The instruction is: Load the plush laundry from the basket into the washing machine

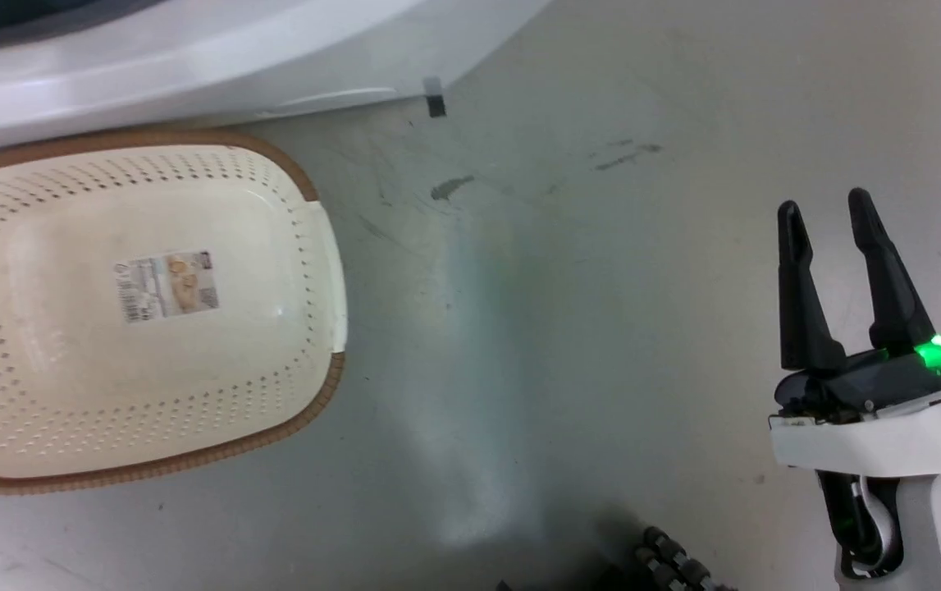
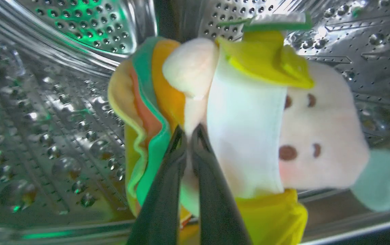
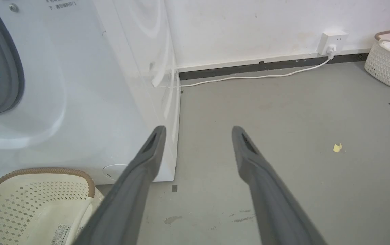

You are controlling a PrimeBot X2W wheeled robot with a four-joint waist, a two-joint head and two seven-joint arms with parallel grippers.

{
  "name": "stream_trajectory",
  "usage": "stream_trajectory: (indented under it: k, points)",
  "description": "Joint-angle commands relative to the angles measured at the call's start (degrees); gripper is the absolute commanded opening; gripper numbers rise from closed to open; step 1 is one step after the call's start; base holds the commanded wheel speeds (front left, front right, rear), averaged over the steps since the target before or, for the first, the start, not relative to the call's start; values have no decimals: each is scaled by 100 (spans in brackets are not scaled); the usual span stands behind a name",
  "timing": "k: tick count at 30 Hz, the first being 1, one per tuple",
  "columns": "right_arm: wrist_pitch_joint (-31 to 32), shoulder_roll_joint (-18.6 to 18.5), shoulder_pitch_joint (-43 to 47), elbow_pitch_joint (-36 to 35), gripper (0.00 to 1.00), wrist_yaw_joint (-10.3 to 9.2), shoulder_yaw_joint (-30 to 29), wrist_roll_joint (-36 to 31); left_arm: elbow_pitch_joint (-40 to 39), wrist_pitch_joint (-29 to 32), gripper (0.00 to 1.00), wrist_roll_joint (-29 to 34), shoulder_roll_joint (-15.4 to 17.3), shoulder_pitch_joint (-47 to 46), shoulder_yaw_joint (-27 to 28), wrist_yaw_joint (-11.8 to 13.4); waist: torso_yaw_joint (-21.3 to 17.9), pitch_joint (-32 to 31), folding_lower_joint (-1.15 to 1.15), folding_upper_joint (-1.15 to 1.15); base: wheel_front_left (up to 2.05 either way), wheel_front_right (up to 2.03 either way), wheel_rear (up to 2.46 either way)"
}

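While the left end effector (image 2: 189, 131) clamps the plush laundry (image 2: 246, 119) inside the drum (image 2: 45, 119) of the washing machine (image 3: 79, 85), the right end effector (image 1: 824, 201) hangs open above the floor (image 1: 560, 287). The basket (image 1: 273, 394) carries a label (image 1: 166, 286) on its bottom.

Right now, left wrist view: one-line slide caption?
Left gripper shut on the plush laundry, held inside the washing machine, not yet released.

The plush laundry (image 2: 249, 129) is inside the washing machine (image 3: 79, 85). The basket (image 1: 27, 394) stands on the floor (image 1: 601, 328) just before the washing machine.
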Motion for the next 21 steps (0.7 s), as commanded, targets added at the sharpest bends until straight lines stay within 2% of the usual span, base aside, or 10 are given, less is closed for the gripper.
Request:
stream_trajectory:
  k: [1,8,9,10,16,21]
  points:
    - [-26,1,-117,-31,100,-5,10,52,156,73,0,57,58,-185,-61,-18,-116,152,-1,0,0,0,0]
    - [-26,1,-193,20,100,-5,9,94,774,140,0,207,66,-523,-349,-81,-99,207,-1,0,0,0,0]
    - [-26,1,-205,34,100,-5,12,87,843,99,31,208,46,-528,-370,-82,-87,188,-1,0,0,0,0]
    - [-26,1,-218,43,100,-5,13,79,914,48,100,204,21,-519,-386,-79,-73,153,-1,0,0,0,0]
    - [-26,1,-230,75,100,-5,-77,-36,1274,-418,100,101,-158,-337,-439,-92,70,-201,-1,0,0,0,0]
    - [-26,1,-147,123,100,-5,-192,-234,1563,-947,100,-74,-390,41,-437,-116,297,-778,-1,0,0,0,0]
